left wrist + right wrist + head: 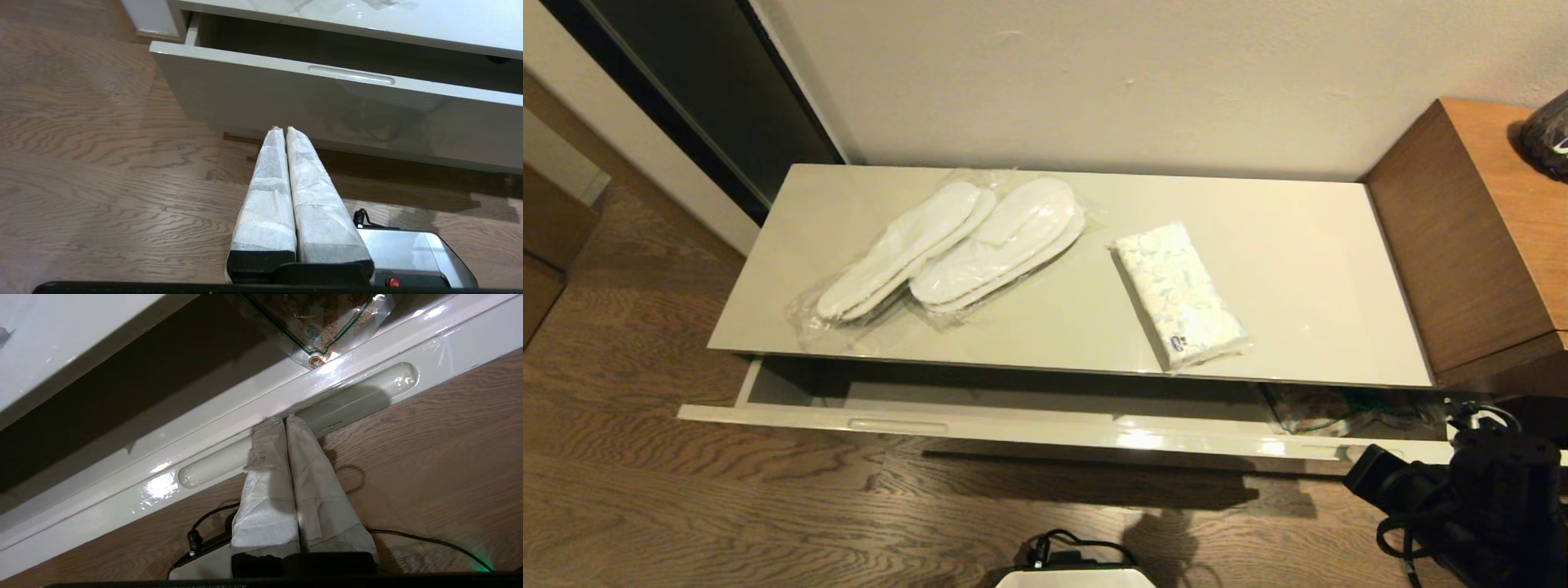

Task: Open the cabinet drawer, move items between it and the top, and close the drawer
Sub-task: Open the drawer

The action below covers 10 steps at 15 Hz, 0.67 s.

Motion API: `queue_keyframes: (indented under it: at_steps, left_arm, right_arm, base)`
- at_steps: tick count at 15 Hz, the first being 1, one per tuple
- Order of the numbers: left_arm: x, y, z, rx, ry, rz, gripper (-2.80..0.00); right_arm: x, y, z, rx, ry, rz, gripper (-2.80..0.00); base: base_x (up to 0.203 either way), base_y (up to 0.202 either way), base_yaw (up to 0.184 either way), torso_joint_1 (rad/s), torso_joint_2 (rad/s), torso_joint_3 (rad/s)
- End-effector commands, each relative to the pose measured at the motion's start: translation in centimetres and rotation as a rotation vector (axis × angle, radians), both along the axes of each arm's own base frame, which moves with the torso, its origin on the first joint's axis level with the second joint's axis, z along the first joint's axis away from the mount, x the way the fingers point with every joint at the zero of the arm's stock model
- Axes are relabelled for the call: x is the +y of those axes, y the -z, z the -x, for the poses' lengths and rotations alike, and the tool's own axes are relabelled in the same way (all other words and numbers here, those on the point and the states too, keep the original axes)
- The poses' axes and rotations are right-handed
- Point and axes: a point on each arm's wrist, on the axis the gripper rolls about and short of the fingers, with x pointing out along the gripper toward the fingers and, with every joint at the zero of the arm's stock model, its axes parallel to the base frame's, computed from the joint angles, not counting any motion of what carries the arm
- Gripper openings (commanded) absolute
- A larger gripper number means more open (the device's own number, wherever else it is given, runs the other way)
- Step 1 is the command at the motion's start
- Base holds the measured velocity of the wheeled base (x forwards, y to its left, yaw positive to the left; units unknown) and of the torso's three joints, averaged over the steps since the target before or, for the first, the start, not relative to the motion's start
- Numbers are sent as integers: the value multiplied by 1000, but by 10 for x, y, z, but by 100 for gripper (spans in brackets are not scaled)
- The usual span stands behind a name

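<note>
Wood-plank floor (727, 506) runs under a pale cabinet against a white wall. The drawer (1045, 429) stands partly pulled out. The right pincer (284, 416), fingers pressed together, touches its front edge at the notch, a snack bag (322, 322) just beyond it inside. Farther off, on the top (1307, 269), lie the slippers (956, 245) and tissue pack (1180, 298). The left pincer (284, 128), also closed, hangs near the drawer front, apart from it.

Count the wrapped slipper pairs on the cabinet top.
2. Both clear-wrapped pairs of flat white slippers lie side by side on the glossy cream top, left of centre: one further left, the other beside it. The drawer's inside is mostly hidden.
</note>
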Motion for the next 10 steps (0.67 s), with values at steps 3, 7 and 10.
queue_keyframes:
  at_steps: [3, 7, 10]
  left_arm:
    - [0, 0, 0, 1, 0, 1, -280]
    - [0, 0, 0, 1, 0, 1, -280]
    - [0, 0, 0, 0, 0, 1, -280]
  right_arm:
    - [-1, -13, 5, -45, 15, -17, -280]
    - [-2, -17, 10, -36, 3, -22, -280]
    - [-2, -14, 13, 23, -38, -36, -280]
  base:
    - [0, 0, 0, 0, 0, 0]
    - [0, 0, 0, 0, 0, 0]
    - [0, 0, 0, 0, 0, 0]
